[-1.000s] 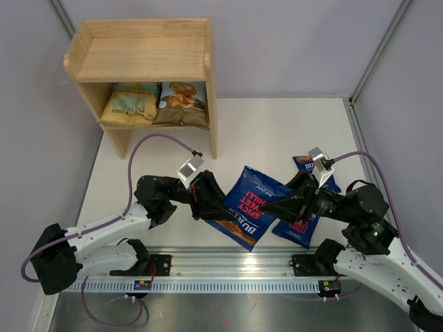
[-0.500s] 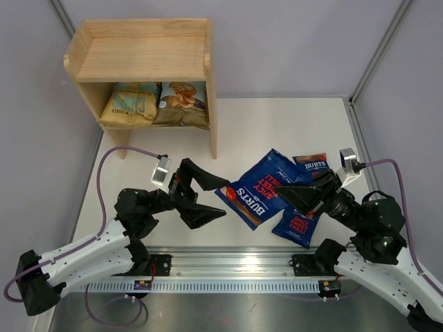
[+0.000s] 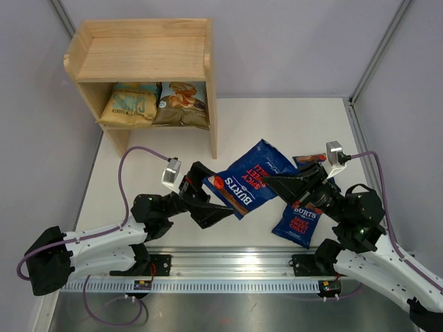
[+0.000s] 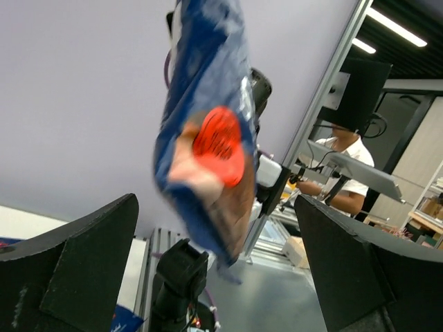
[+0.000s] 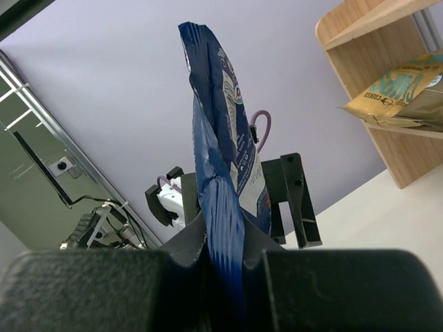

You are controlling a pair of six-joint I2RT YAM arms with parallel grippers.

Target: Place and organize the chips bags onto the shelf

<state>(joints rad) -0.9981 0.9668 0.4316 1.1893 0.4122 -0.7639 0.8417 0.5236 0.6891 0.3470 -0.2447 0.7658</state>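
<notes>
My right gripper [image 3: 268, 182] [image 5: 225, 242] is shut on the edge of a dark-blue Burts chips bag [image 3: 250, 180] [image 5: 220, 138] and holds it above the table. My left gripper [image 3: 223, 197] [image 4: 214, 207] stands wide open, and the bag's red-spotted end [image 4: 216, 138] hangs between its fingers without touching them. A second Burts bag [image 3: 297, 220] lies flat under my right arm. The red corner of another bag [image 3: 313, 159] shows behind it. The pale wooden shelf [image 3: 138, 55] [image 5: 374, 41] holds a yellow-tan bag [image 3: 129, 104] [image 5: 394, 93] and a second large bag [image 3: 181, 104] on its lower tier.
The shelf's top tier [image 3: 142, 59] is bare wood. The shelf stands at the table's far left against the grey wall. A metal rail [image 3: 228, 266] carries both arm bases along the near edge. A purple cable [image 3: 138, 155] loops from my left wrist.
My left gripper has let go of the Burts bag, opened wide and pulled back, then come close again. My right gripper has moved the bag a little farther from me.
</notes>
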